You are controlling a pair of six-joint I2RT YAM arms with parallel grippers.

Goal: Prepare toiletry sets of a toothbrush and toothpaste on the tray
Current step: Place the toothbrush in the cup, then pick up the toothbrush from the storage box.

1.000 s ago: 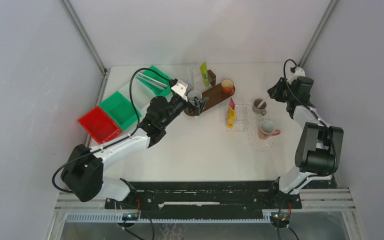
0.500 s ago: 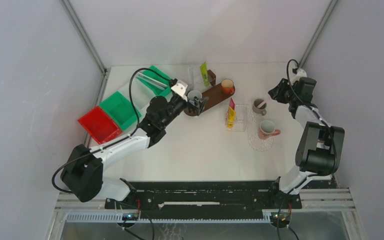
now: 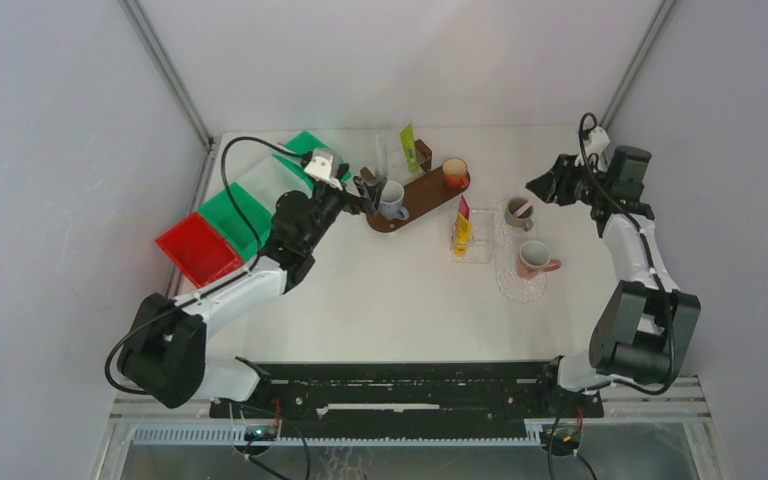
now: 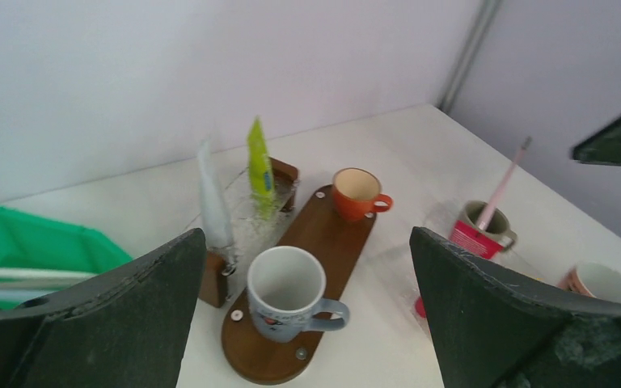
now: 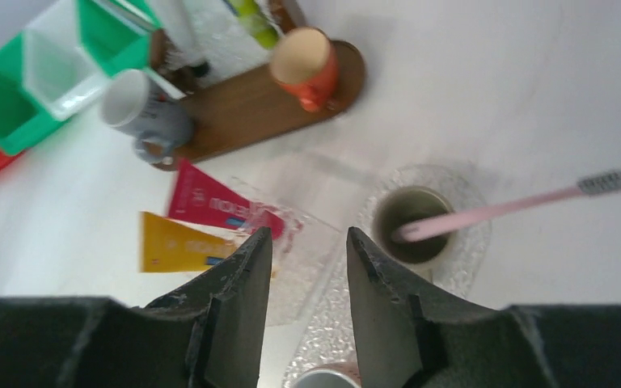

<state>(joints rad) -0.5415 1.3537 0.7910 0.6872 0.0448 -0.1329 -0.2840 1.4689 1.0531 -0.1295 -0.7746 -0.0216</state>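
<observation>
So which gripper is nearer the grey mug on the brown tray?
Left. The left gripper sits open just left of the grey mug; the right gripper is far off to its right.

Left arm (image 3: pixel 250 285) stretched forward, left claw (image 3: pixel 365 187) spread wide, right arm (image 3: pixel 636 250) raised, right claw (image 3: pixel 543 186) narrowly parted

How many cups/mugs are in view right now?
4. The grey mug and the orange cup stand on the brown wooden tray. The brown-grey cup, holding a pink toothbrush, and the pink mug stand on the clear glass tray. None appears hidden.
</observation>
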